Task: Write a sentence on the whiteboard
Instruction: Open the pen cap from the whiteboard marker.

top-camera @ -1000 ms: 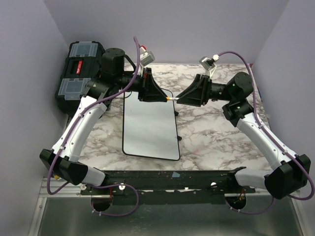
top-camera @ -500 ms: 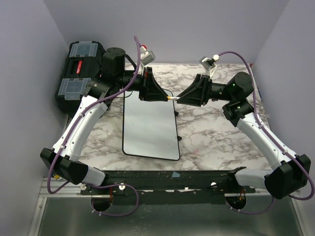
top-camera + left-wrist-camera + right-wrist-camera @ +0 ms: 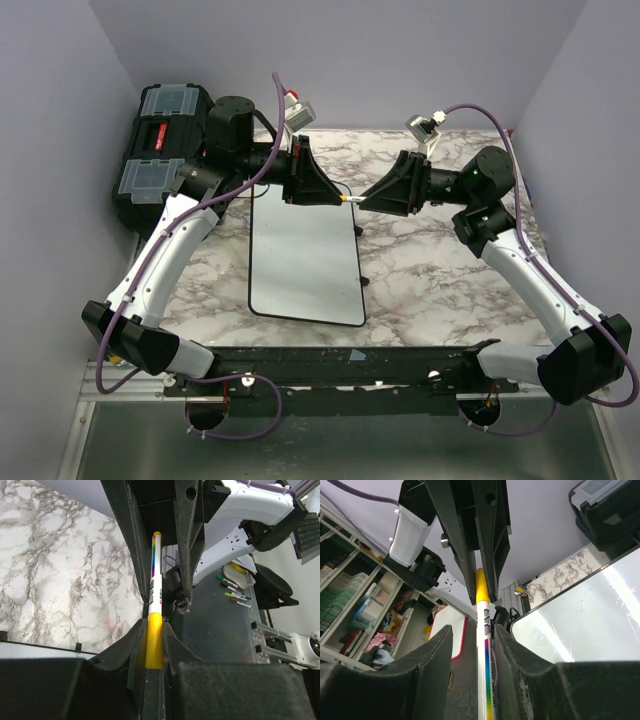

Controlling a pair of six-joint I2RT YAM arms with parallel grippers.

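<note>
Veined grey-white marble table (image 3: pixel 420 280). Flat on it, just left of centre, the whiteboard (image 3: pixel 305 260): glossy pale rectangle, thin black rim, rounded corners. At 10 o'clock off the board, a black toolbox (image 3: pixel 160 150) with clear lid bins. Above the board's 1 o'clock corner, left gripper (image 3: pixel 335 198) and right gripper (image 3: pixel 362 201) tip to tip, both at one marker (image 3: pixel 349 200): yellow cap clamped in the left, white barrel between the right's still-open fingers.

The whiteboard (image 3: pixel 305 260) lies flat on the marble table (image 3: pixel 450 270).
</note>
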